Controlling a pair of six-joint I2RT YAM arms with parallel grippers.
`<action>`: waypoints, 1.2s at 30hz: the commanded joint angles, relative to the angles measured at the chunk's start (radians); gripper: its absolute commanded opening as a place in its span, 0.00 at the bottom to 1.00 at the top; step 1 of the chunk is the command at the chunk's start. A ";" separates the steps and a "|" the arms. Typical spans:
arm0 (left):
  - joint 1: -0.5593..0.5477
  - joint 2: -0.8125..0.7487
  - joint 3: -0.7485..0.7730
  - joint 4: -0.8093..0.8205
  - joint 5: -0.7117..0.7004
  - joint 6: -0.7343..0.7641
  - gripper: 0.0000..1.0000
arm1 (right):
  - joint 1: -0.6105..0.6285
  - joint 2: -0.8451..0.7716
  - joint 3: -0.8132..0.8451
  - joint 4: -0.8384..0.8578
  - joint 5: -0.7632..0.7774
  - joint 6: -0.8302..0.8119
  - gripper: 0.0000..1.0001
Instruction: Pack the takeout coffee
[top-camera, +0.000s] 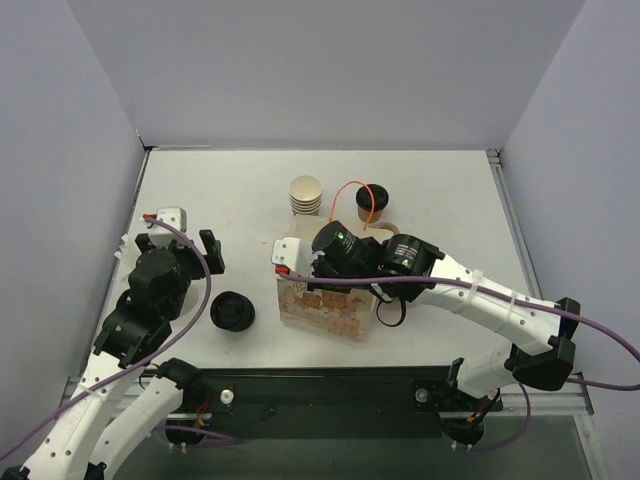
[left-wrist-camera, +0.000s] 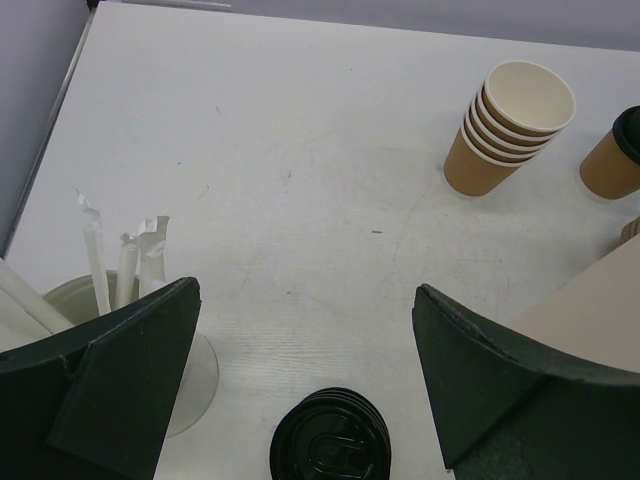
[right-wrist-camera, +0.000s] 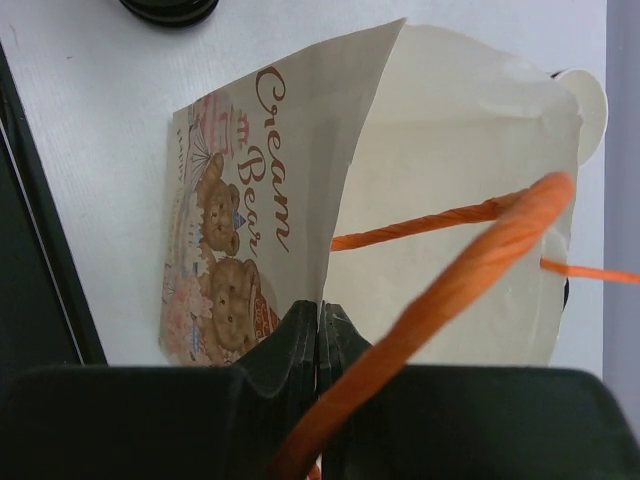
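Note:
The takeout coffee (top-camera: 372, 201), a tan paper cup with a black lid on it, stands upright at the back of the table, just behind the paper bag (top-camera: 322, 305). It also shows at the right edge of the left wrist view, coffee (left-wrist-camera: 612, 158). My right gripper (right-wrist-camera: 320, 322) is shut on the rim of the printed front wall of the bag (right-wrist-camera: 262, 215), holding its mouth open; an orange handle (right-wrist-camera: 470, 270) loops across. In the top view the right gripper (top-camera: 305, 275) sits over the bag. My left gripper (left-wrist-camera: 305, 295) hangs open and holds nothing, left of the bag (top-camera: 180, 246).
A stack of nested tan cups (top-camera: 306, 195) stands left of the coffee. A stack of black lids (top-camera: 232, 312) lies between the left arm and the bag, just below the left gripper's fingers (left-wrist-camera: 330, 448). A clear cup of white wrapped sticks (left-wrist-camera: 120, 290) is at the left.

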 joint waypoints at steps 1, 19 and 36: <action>0.002 -0.006 0.011 -0.002 -0.038 -0.016 0.97 | 0.015 0.000 -0.005 0.039 0.016 -0.034 0.00; 0.002 0.009 0.009 -0.005 -0.048 -0.020 0.97 | 0.018 -0.010 -0.097 0.159 -0.052 -0.128 0.25; -0.001 0.038 0.020 0.028 0.069 -0.003 0.97 | 0.016 -0.200 -0.171 0.366 0.011 0.065 0.66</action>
